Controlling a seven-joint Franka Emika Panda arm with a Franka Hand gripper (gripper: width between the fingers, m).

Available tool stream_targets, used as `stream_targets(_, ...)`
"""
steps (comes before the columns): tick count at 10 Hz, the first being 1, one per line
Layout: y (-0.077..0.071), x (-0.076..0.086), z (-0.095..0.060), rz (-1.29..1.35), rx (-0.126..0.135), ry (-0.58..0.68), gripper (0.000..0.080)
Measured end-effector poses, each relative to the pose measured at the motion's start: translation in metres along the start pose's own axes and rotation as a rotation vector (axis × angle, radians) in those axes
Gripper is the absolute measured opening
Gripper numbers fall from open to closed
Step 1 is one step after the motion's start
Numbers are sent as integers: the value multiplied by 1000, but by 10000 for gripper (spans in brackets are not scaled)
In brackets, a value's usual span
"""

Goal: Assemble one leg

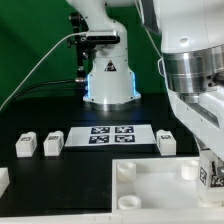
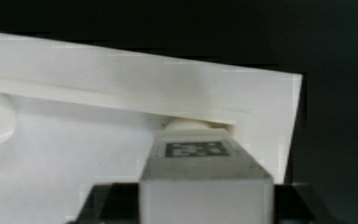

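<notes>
In the wrist view my gripper [image 2: 199,197] is shut on a leg [image 2: 199,160], a white post with a black-and-white tag, held between the two black fingers [image 2: 108,203]. The leg's far end touches the large white panel [image 2: 123,95] at a corner hole near the panel's edge. In the exterior view the gripper [image 1: 208,170] hangs over the right corner of the panel [image 1: 160,190], and the tagged leg [image 1: 204,180] shows below it. Three loose legs lie on the table: two [image 1: 24,145] [image 1: 53,143] on the exterior view's left and one [image 1: 167,142] right of centre.
The marker board [image 1: 110,134] lies behind the panel, between the loose legs. The robot base [image 1: 108,75] stands at the back. A white part [image 1: 3,180] shows at the exterior view's left edge. The arm fills the exterior view's right side.
</notes>
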State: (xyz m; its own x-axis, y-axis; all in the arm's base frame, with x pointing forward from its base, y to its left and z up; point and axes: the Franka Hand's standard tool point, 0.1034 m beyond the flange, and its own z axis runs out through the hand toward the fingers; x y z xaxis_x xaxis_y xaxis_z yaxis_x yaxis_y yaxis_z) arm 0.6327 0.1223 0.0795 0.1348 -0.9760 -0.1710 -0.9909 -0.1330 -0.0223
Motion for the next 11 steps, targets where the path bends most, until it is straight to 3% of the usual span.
stream_targets(2, 0, 0, 0, -78, -1, 0, 541)
stream_targets(3, 0, 0, 1, -142, 3, 4, 615)
stream_targets(5, 2, 6, 4, -512, 8, 12, 643)
stream_targets(6, 0, 4, 2, -722, -3, 19, 648)
stream_targets(8, 0, 5, 2, -956, -5, 21, 649)
stream_targets(9, 0, 5, 3, -1130, -20, 27, 649)
stream_targets(11, 0, 4, 5, -1562, -95, 60, 649)
